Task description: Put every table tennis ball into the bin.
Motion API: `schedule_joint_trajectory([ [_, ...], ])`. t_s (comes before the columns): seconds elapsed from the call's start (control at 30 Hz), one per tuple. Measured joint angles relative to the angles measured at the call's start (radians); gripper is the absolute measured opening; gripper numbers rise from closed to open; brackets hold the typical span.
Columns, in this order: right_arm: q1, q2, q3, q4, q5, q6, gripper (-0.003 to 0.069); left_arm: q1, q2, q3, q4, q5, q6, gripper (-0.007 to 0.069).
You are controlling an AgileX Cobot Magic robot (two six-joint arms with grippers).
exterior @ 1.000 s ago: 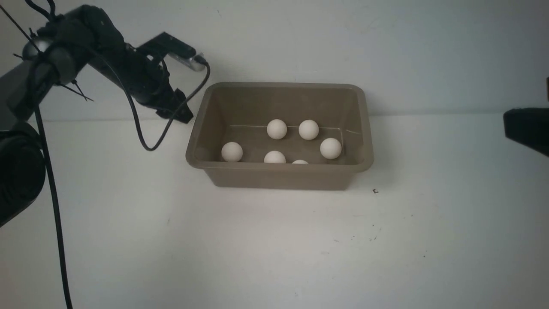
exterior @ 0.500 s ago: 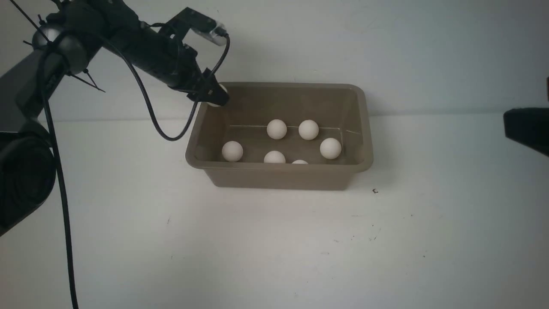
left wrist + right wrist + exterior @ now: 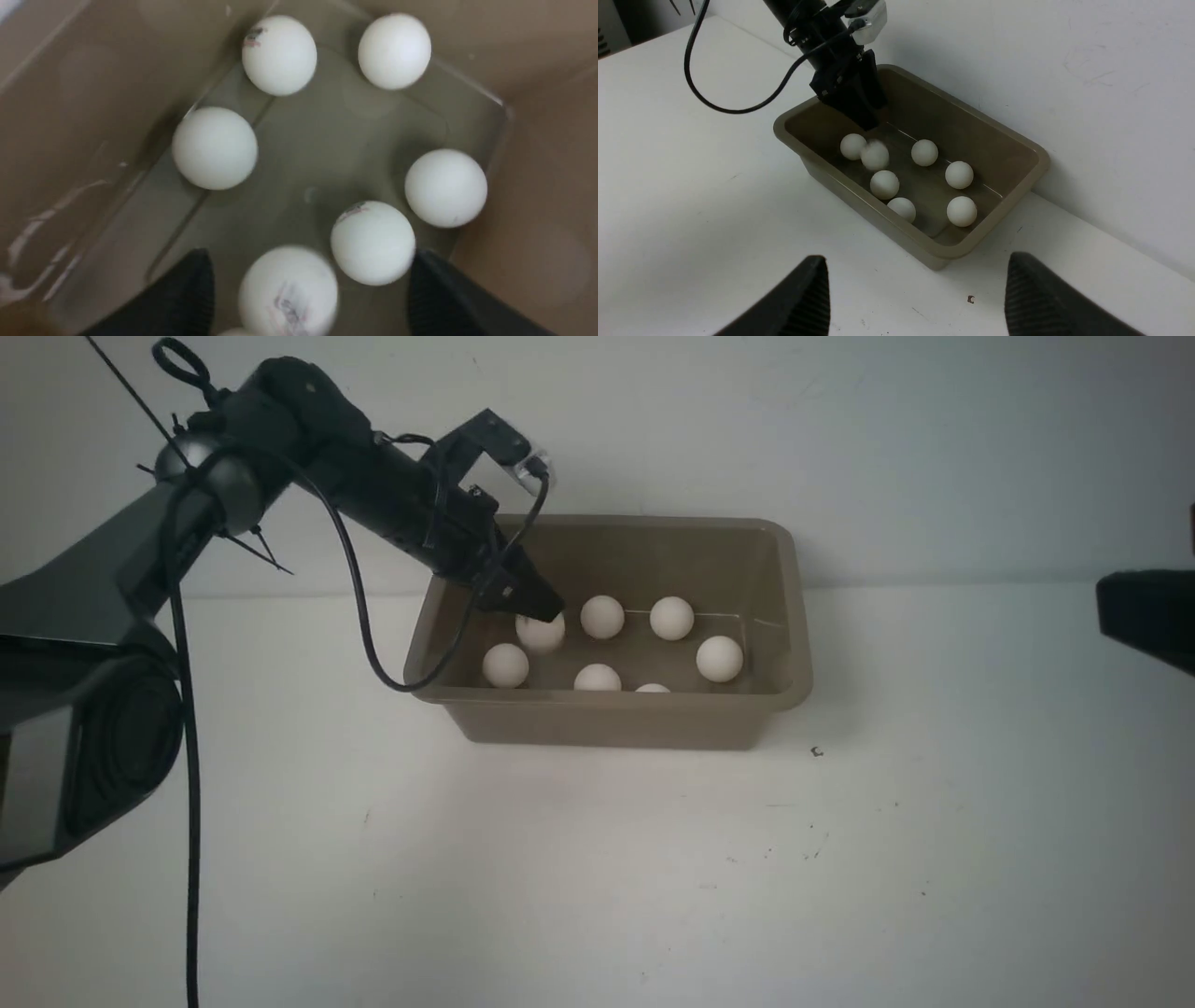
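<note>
Front view shows the left gripper [image 3: 532, 607] over the left part of the bin [image 3: 616, 717], jaws spread, holding nothing; a blurred ball [image 3: 541, 632] is just beneath it. Seven table tennis balls [image 3: 924, 152] lie inside the bin, none on the table [image 3: 597, 877], so I judge the task almost finished. The right gripper [image 3: 915, 289] is open and empty.

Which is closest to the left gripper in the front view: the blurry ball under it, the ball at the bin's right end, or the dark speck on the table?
From the left gripper:
1. Blurry white ball, directly beneath it.
2. White ball, at the grey-brown plastic bin's right end.
3. Dark speck, on the white table outside the bin.
</note>
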Motion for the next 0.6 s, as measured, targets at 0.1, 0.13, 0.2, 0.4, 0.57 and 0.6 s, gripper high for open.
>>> schedule_joint_trajectory([
  [0.1,0.0,0.0,0.0,-0.002,-0.002,0.0,0.0462,0.009,-0.015,-0.028,0.027,0.001,-0.05,0.054],
  [0.13,0.0,0.0,0.0,-0.004,-0.006,0.0,0.0462,0.013,-0.022,-0.041,0.044,0.001,-0.065,0.0542],
  [0.2,0.0,0.0,0.0,-0.026,-0.02,-0.001,0.0462,0.03,-0.052,-0.075,0.097,0.002,-0.106,0.054],
  [0.4,0.0,-0.039,-0.012,-0.167,-0.055,0.023,0.0462,0.099,-0.136,-0.134,0.12,0.0,-0.149,0.0498],
  [0.57,0.0,-0.134,-0.012,-0.343,-0.056,0.188,0.0462,0.111,-0.15,-0.135,0.091,0.001,-0.149,0.0478],
  [0.6,0.0,-0.144,-0.01,-0.364,-0.058,0.211,0.0462,0.11,-0.15,-0.135,0.088,0.003,-0.149,0.0478],
])
